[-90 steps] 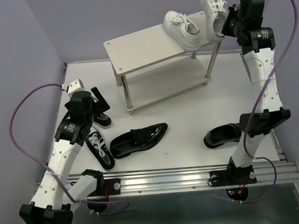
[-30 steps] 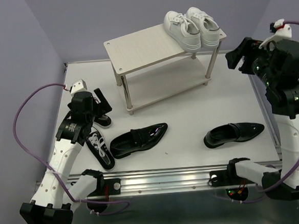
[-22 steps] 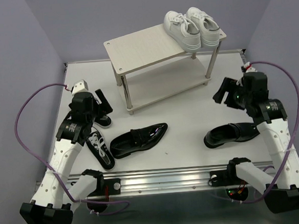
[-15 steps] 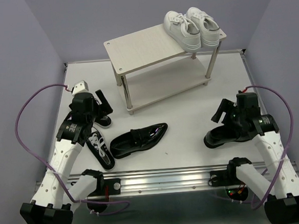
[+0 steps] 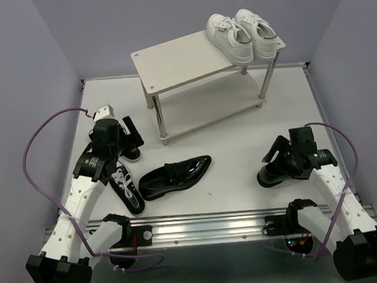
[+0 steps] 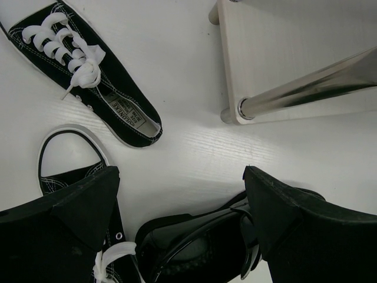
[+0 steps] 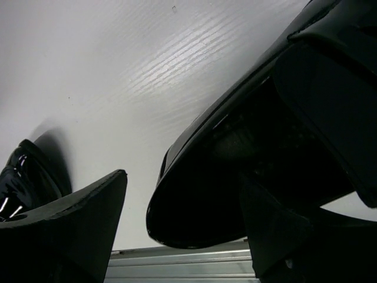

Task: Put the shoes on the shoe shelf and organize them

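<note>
right claw [image 7: 182, 194]: released, jaws spread wide. We've got the right loafer [image 7: 235, 147] sitting between the fingers, low over the worktop [image 5: 239, 131].
grip tip: we'd close across the loafer's middle rather than its slick toe, then lift level. That glossy leather looks ready to twist out.
left claw [image 6: 182, 218]: released too, hovering with the canvas sneakers [image 6: 88, 76] ahead of it and the left loafer [image 6: 194, 247] right beneath.
shoe shelf [image 5: 177, 64]: well beyond the right claw, off to its left. Up top we see the white sneakers [image 5: 242, 34] side by side at the right end.
</note>
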